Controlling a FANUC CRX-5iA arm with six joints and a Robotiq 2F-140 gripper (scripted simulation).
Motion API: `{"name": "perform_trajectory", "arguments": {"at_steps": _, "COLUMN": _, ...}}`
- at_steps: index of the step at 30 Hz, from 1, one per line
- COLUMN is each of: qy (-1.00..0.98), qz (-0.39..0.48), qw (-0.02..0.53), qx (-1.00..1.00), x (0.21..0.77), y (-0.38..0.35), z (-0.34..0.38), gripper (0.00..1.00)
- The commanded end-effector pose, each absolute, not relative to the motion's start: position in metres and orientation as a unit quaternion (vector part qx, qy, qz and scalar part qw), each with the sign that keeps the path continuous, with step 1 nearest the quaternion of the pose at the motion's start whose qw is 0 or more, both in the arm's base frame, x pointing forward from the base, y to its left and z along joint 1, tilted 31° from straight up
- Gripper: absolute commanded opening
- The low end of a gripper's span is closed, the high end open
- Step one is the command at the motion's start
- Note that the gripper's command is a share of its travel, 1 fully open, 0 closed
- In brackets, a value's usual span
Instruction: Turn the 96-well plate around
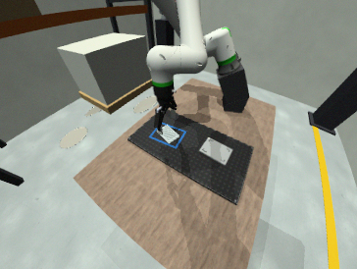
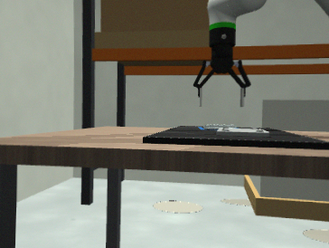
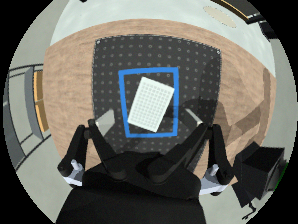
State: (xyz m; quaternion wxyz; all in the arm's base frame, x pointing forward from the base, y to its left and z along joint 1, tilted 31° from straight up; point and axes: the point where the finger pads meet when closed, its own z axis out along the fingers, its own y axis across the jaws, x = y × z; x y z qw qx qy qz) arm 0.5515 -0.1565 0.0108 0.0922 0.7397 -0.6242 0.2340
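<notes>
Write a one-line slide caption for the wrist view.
Open gripper hovering above the 96-well plate, which lies skewed inside the blue taped outline on the black deck.

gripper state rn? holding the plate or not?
Gripper: open, holding nothing, hanging above the 96-well plate, which lies inside the blue taped outline.
</notes>
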Motion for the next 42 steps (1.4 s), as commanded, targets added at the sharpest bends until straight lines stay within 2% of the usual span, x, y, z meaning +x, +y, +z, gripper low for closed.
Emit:
{"name": "perform_trajectory", "arguments": {"at_steps": 1, "qy": -0.684, "qz": 0.253, "qw": 0.073, "qx": 0.68, "x": 0.5515, "y": -0.1564, "z": 0.0108, "gripper": 1.0}}
{"name": "perform_trajectory", "arguments": {"at_steps": 7, "qy": -0.749, "qz": 0.259, "qw": 0.048, "qx": 0.609, "x": 0.5515, "y": -0.1564, "z": 0.0108, "gripper": 1.0}}
{"name": "perform_trajectory", "arguments": {"at_steps": 42, "qy": -0.75, "qz": 0.259, "qw": 0.047, "qx": 0.607, "x": 0.5515, "y": -0.1564, "z": 0.0108, "gripper": 1.0}}
